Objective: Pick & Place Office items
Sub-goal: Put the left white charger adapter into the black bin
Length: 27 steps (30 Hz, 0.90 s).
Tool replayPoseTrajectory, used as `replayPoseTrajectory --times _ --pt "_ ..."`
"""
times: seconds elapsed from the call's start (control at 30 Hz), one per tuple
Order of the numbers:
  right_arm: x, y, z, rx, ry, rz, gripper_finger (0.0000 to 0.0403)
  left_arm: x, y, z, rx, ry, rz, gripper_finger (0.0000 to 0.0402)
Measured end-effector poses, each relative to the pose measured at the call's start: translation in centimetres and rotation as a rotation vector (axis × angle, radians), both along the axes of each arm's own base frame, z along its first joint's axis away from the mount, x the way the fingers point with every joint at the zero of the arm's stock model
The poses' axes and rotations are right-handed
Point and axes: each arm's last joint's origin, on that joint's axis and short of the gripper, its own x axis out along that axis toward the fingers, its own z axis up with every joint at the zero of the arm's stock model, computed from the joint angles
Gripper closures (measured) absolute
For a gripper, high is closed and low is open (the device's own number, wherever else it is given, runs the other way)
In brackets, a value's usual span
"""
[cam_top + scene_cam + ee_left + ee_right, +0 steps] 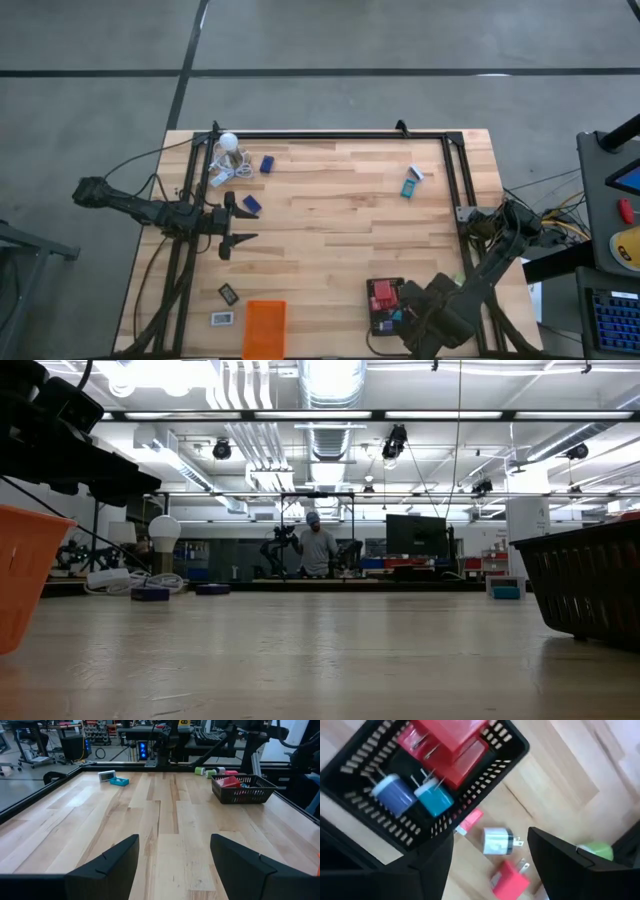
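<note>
On the wooden tabletop point(340, 225), the black basket point(512, 742) at about 5 o'clock holds two red plugs point(452, 747), one blue point(395, 795) and one teal point(434, 800). Just outside its wall lie a pink piece point(470, 822), a white plug point(497, 841), a red plug point(510, 876) and a green bit point(595, 851), under the open, empty right gripper point(490, 865). The left gripper point(175, 865) hangs open and empty at 9 o'clock, with two blue blocks point(250, 204) near it at 10 o'clock, a teal box point(409, 187) at 2 o'clock, and an orange tray point(264, 328) beside two small rectangles point(228, 294) at 7 o'clock.
</note>
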Motion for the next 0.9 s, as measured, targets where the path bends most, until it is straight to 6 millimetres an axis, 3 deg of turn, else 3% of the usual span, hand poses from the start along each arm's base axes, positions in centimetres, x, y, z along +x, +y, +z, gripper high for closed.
replayPoseTrajectory --times 0.53,0.9 --pt "-1.8 1.6 -0.7 0.096 0.045 -0.228 0.017 0.0 0.0 0.0 0.0 0.0 0.0 0.0149" --pt "-3.1 1.1 -4.1 0.046 0.075 -0.206 0.0172 0.0 0.0 0.0 0.0 0.0 0.0 0.0149"
